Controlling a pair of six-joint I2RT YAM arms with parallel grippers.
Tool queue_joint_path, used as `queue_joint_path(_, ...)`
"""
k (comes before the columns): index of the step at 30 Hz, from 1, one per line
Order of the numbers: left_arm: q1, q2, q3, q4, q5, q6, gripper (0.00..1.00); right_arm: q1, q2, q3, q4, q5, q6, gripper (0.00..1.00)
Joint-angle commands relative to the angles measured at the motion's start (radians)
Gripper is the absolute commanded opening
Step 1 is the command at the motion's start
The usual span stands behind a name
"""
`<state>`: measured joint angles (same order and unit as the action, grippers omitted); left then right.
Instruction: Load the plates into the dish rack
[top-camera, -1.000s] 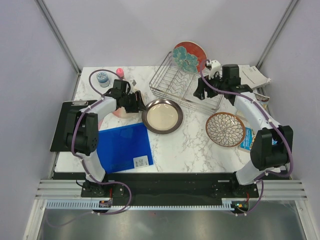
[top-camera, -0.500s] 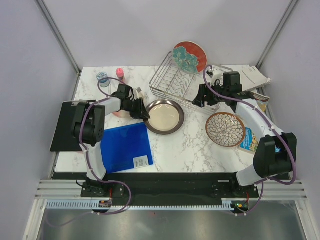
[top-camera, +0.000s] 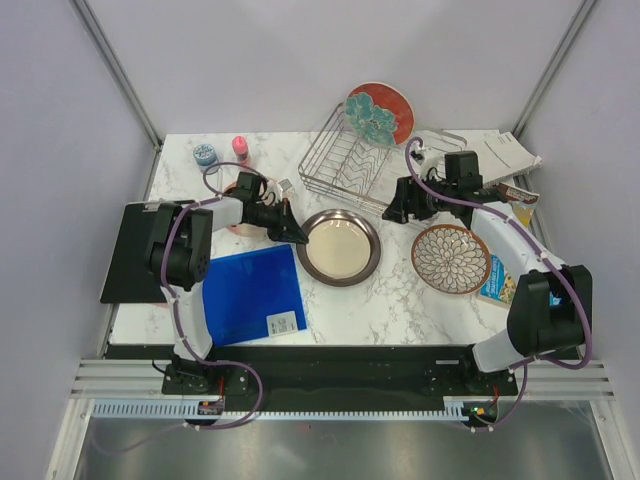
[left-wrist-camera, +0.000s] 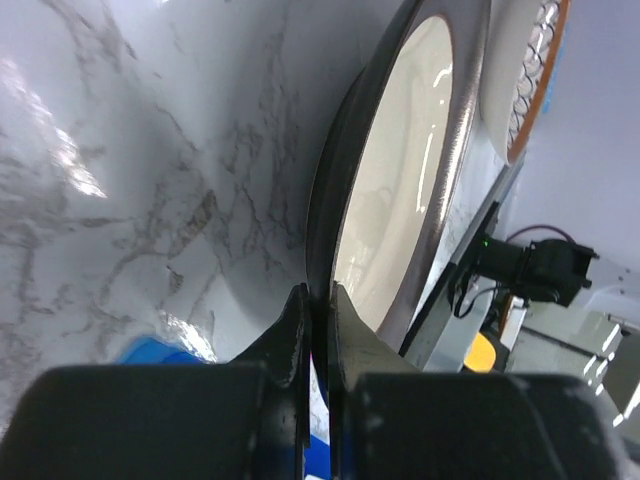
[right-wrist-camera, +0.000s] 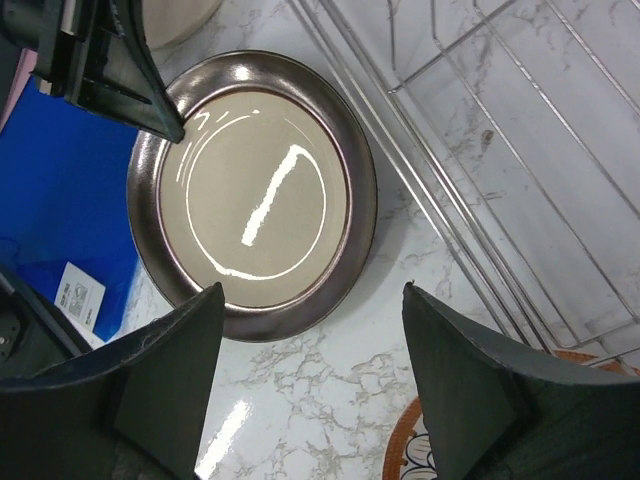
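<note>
Cream round plate with dark brown rim (top-camera: 340, 247) lies mid-table, its left edge pinched by the left gripper (top-camera: 296, 236). Silver wire dish rack (top-camera: 345, 165) stands just beyond, far-right, beside the open right gripper (top-camera: 403, 207).

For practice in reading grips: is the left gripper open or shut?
Shut on the brown-rimmed plate: the left wrist view shows the left gripper pinching its rim, fingers nearly touching.

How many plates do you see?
3: red-orange plate in the dish rack; brown-rimmed plate at centre, left gripper shut on its rim; pinkish plate mostly hidden under the left arm.
</note>
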<state>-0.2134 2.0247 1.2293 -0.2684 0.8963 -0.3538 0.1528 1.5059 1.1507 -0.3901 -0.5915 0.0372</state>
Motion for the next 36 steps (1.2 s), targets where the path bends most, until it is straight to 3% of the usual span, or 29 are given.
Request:
queue_joint_path(1, -0.001, -0.122, 0.002, -0.063, 0.287, 0.087, 0.02, -0.001, -0.009, 0.04, -0.029, -0.169, -0.025, 0.8)
queue_joint_path(5, 0.0, -0.207, -0.02, -0.141, 0.403, 0.183, 0.02, 0.002, 0.02, 0.063, -0.088, -0.303, -0.071, 0.8)
queue_joint_path(9, 0.002, -0.287, -0.027, -0.212, 0.481, 0.269, 0.02, 0.007, 0.056, 0.093, -0.176, -0.335, -0.16, 0.81)
queue_joint_path(13, 0.002, -0.348, -0.022, -0.244, 0.49, 0.289, 0.02, 0.027, 0.083, 0.13, -0.263, -0.346, -0.232, 0.81)
queue_joint_path(22, 0.0, -0.354, 0.018, -0.249, 0.463, 0.302, 0.02, 0.091, 0.109, 0.168, -0.268, -0.445, -0.192, 0.81)
queue_joint_path(24, 0.0, -0.344, 0.036, -0.249, 0.455, 0.303, 0.02, 0.106, 0.114, 0.172, -0.268, -0.455, -0.174, 0.77)
queue_joint_path(28, 0.0, -0.322, 0.074, -0.249, 0.443, 0.306, 0.02, 0.114, 0.123, 0.178, -0.251, -0.482, -0.14, 0.56)
queue_joint_path(32, 0.0, -0.302, 0.093, -0.247, 0.434, 0.311, 0.02, 0.122, 0.135, 0.185, -0.224, -0.498, -0.097, 0.52)
queue_joint_path(36, 0.0, -0.287, 0.101, -0.242, 0.428, 0.311, 0.02, 0.125, 0.148, 0.195, -0.194, -0.508, -0.069, 0.33)
